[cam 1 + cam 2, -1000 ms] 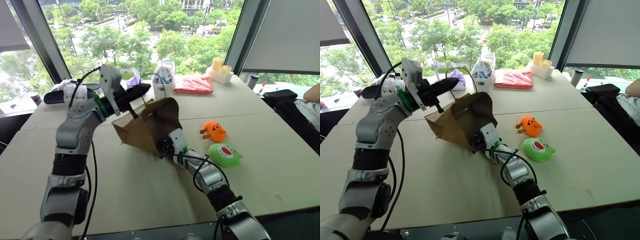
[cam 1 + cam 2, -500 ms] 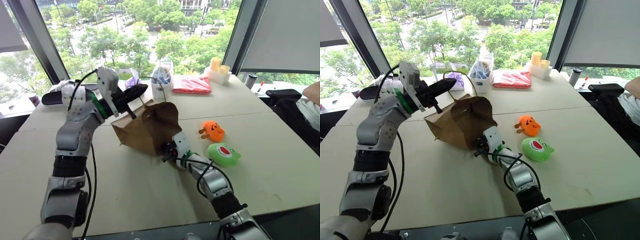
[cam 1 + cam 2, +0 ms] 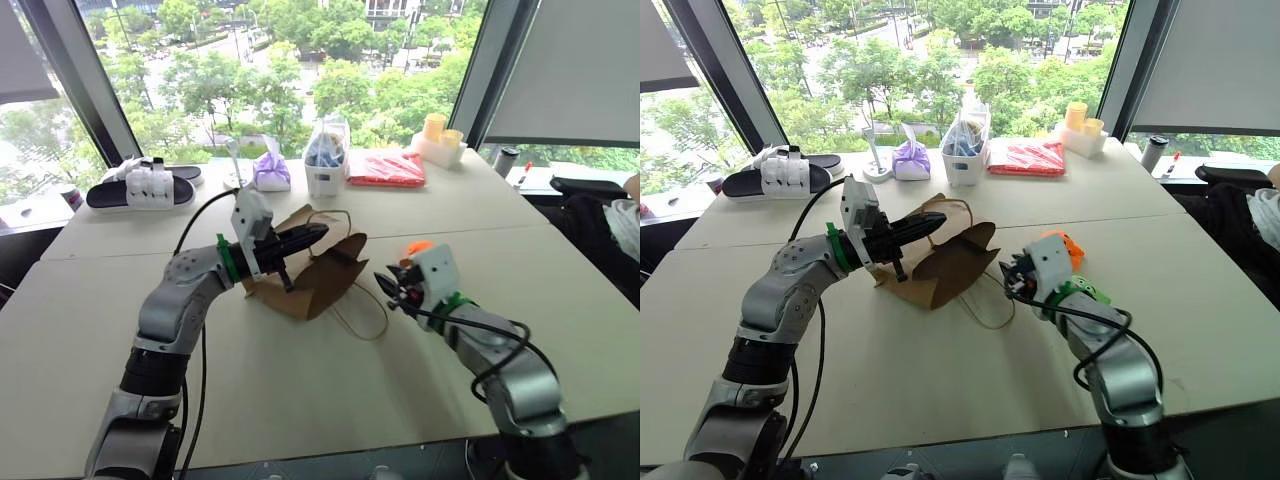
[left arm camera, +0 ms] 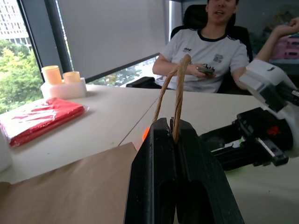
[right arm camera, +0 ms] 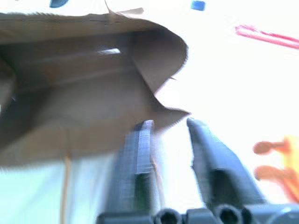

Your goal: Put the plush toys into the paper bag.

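Pale tabletop [image 3: 890,390] ran from the near edge toward a wall of windows, and we took the paper bag [image 3: 940,265] near its middle as our landmark. Nearest us on the bag's right, the right gripper [image 3: 1012,282] hung just off the mouth with its fingers parted and nothing between them; from its wrist camera the brown opening gaped close ahead. On the bag's left, the left gripper [image 3: 300,238] reached over the top, jaws pressed tight on a cord handle [image 4: 176,88], which rose in a loop from between the fingers. The bag lay tipped on its side, mouth toward the right, with its second cord [image 3: 990,310] trailing on the table. Just right of the bag and partly behind the right gripper sat the orange plush toy [image 3: 1065,243] and the green plush toy [image 3: 1088,292], both outside the bag. Beyond the bag stood a purple pouch [image 3: 911,160] and a clear plastic bag [image 3: 966,145]. We judged the bag-opening step in hand, with no toy loaded; next the right gripper needed to turn to a toy and grasp it while the left kept the mouth open.
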Tool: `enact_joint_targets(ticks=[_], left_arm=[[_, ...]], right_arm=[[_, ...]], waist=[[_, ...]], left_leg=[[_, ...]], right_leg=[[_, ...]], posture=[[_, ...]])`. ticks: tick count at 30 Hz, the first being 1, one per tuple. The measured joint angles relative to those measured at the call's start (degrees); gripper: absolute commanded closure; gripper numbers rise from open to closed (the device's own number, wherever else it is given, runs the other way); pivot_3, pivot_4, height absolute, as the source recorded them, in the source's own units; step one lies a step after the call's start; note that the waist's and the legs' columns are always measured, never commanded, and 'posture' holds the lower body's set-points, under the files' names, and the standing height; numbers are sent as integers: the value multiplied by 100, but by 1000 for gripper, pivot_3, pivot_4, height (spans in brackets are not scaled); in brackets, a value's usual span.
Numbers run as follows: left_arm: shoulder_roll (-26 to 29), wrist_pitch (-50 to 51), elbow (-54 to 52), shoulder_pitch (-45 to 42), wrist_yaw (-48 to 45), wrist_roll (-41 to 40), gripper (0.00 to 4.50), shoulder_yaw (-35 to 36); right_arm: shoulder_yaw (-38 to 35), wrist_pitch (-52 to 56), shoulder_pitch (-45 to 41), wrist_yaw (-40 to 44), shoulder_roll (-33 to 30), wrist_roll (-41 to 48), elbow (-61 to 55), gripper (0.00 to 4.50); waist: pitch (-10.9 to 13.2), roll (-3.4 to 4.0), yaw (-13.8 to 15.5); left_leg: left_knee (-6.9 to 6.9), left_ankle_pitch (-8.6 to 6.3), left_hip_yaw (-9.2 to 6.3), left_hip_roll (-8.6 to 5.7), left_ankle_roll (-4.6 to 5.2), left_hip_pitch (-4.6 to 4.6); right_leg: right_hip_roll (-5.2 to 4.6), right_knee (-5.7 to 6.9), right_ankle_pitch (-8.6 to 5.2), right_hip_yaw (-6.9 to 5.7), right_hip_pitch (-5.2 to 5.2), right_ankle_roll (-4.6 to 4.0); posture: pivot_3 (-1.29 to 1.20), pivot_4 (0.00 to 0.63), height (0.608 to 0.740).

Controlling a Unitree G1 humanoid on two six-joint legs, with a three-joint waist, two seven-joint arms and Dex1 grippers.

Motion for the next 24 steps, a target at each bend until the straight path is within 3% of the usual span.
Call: enact_joint_targets(ticks=[3, 11, 17, 19, 24], left_arm=[[6, -9, -48, 108, -79, 2, 4500, -68], [26, -67, -46, 155, -155, 4, 4500, -115], [-6, -119, -44, 154, -121, 8, 4500, -140], [-7, -133, -44, 154, -115, 13, 4500, -142], [-7, -135, -44, 154, -93, 14, 4500, -141]], right_arm=[[-367, 251, 281, -3, -286, 54, -397, 61], [-417, -350, 1304, -114, -964, -469, 165, 61], [-162, -1106, 1223, -253, -1273, -1015, 1146, 61], [-138, -1318, 1085, -295, -1284, -1128, 1388, 576], [-148, -1452, 979, -312, -1272, -1141, 1540, 2919]], waist=[[0, 0, 34], [0, -1, 35], [0, -1, 34], [0, -1, 36], [0, -1, 41]], left_leg=[[3, 0, 7, 0, 1, 2], [5, -2, 21, -1, 5, 8], [7, -2, 22, 0, 5, 11], [7, -2, 21, 0, 5, 12], [6, -2, 20, 0, 5, 12]], right_leg=[[0, -2, 0, -1, 7, 0], [0, -12, -1, -2, 21, 0], [0, -12, -1, -1, 25, 0], [0, -12, -1, -2, 27, 0], [0, -13, -1, -2, 27, 0]], posture=[[0, 150, 740], [0, 150, 740], [0, 150, 740], [0, 150, 740], [0, 150, 740]])
